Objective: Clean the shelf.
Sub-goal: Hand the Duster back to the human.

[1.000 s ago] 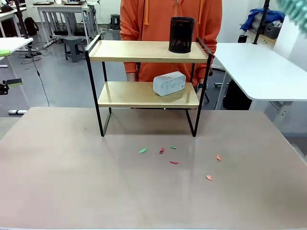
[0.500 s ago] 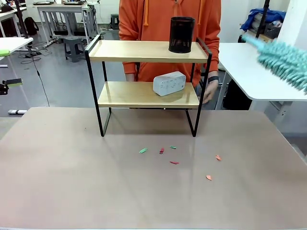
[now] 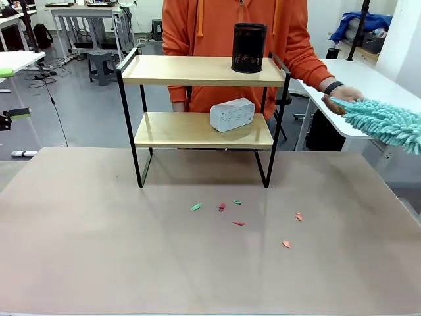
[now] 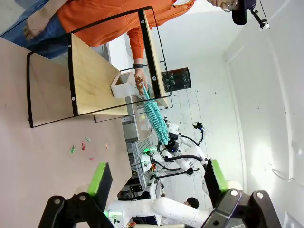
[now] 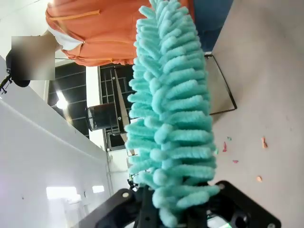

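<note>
The shelf [image 3: 197, 69] stands at the table's far middle, with light wooden boards in a black frame. A black mesh cup [image 3: 249, 47] sits on its top board and a white box [image 3: 231, 114] on the lower one. A teal fluffy duster [image 3: 385, 123] reaches in from the right edge, well right of the shelf. The person's hand [image 3: 342, 97] touches its tip. In the right wrist view my right gripper [image 5: 173, 216] is shut on the duster [image 5: 171, 109] at its base. My left gripper [image 4: 158, 176] is open and holds nothing, far from the shelf [image 4: 90, 76].
Several small green, red and orange scraps [image 3: 239, 223] lie on the table in front of the shelf. A person in an orange hoodie [image 3: 217, 26] stands behind it. A white side table [image 3: 362, 92] lies at the right.
The duster has swung down from the upper right corner to mid-height at the right edge. The person's hand has left the shelf's side and reached out to the duster's tip.
</note>
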